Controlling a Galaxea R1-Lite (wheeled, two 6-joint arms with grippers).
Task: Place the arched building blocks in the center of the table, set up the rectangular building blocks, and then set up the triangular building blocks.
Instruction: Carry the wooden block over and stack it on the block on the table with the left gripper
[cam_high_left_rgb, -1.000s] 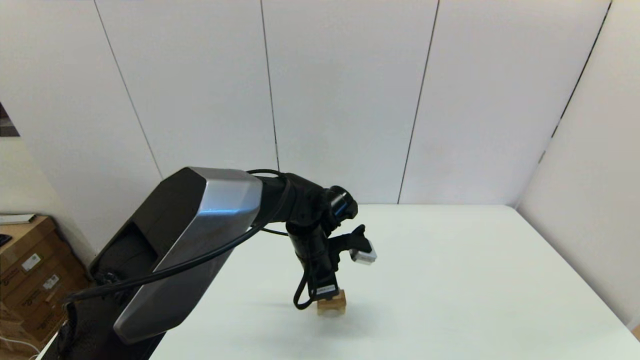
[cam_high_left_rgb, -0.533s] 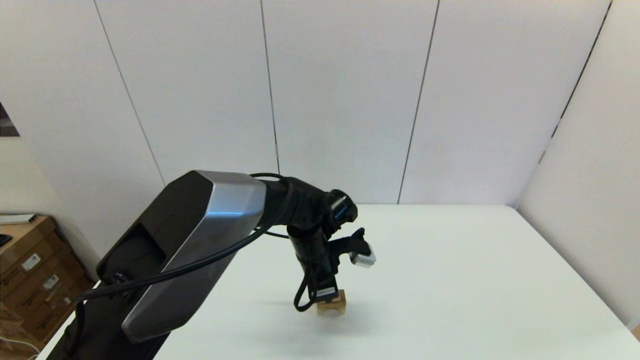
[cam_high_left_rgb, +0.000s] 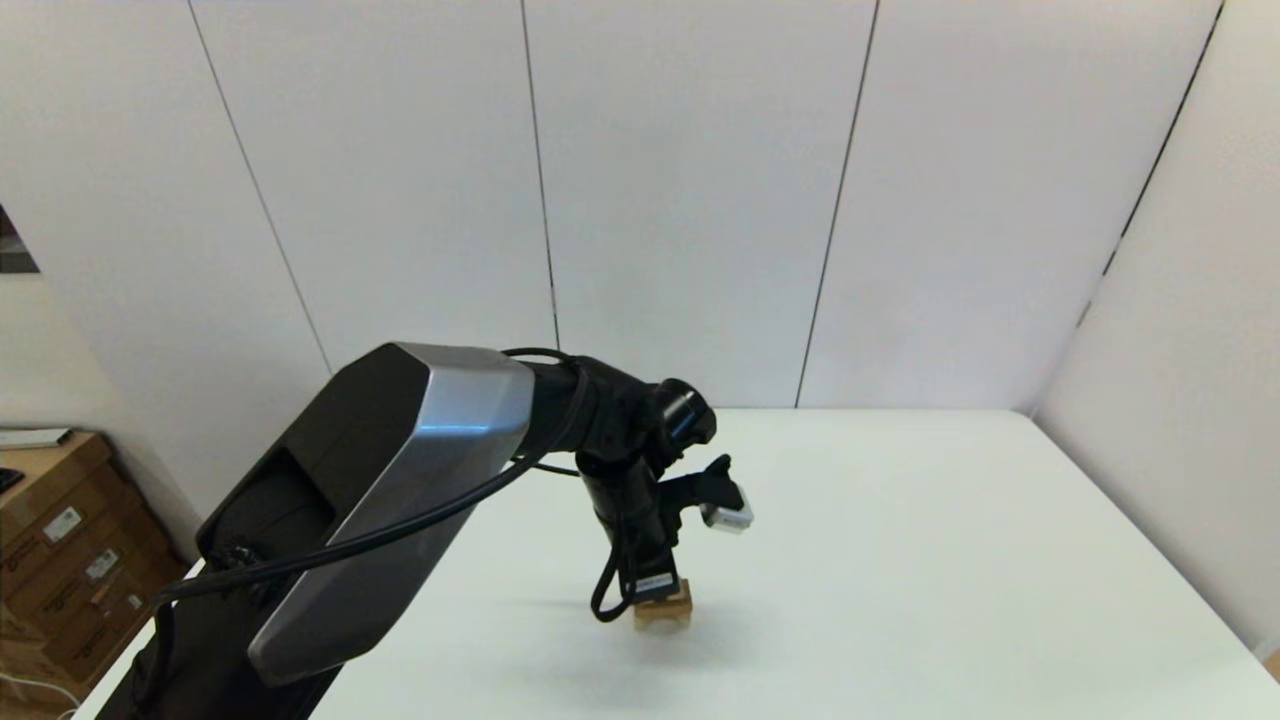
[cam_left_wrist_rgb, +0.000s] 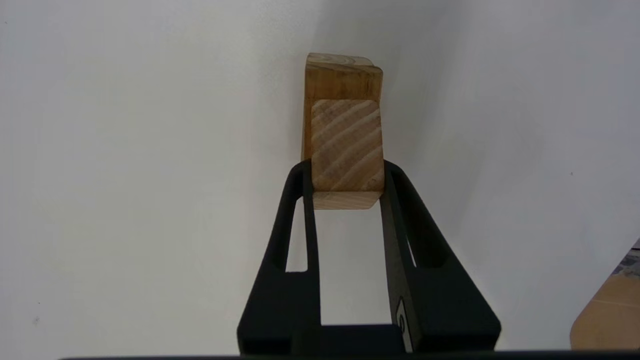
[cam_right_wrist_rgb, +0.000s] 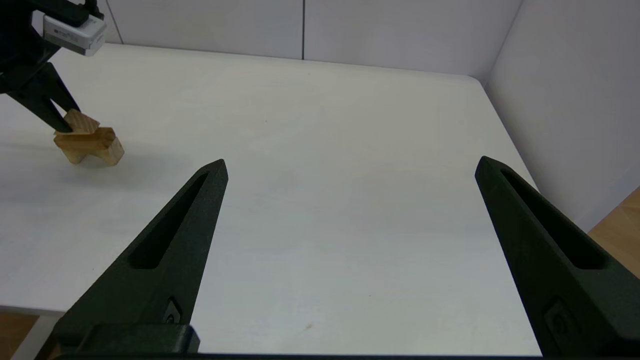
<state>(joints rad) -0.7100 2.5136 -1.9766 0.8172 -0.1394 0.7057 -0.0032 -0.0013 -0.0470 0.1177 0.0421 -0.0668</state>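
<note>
From the head view, the left arm reaches out over the white table (cam_high_left_rgb: 950, 560) and points its left gripper (cam_high_left_rgb: 655, 590) straight down onto a small stack of tan wood near the middle of the tabletop; only the arched building block (cam_high_left_rgb: 664, 610) shows beneath the black fingers, resting on the surface. In the left wrist view, the two fingers (cam_left_wrist_rgb: 305, 200) are clenched on the sides of a block with striped grain, the triangular building block (cam_left_wrist_rgb: 347, 150), which sits crosswise on top of the arched block, whose far end juts out beyond it. In the right wrist view, the right gripper (cam_right_wrist_rgb: 350, 170) hangs released, jaws spread wide, near the table's front edge and well apart from the stack, where the upper block lies across the lower.
</note>
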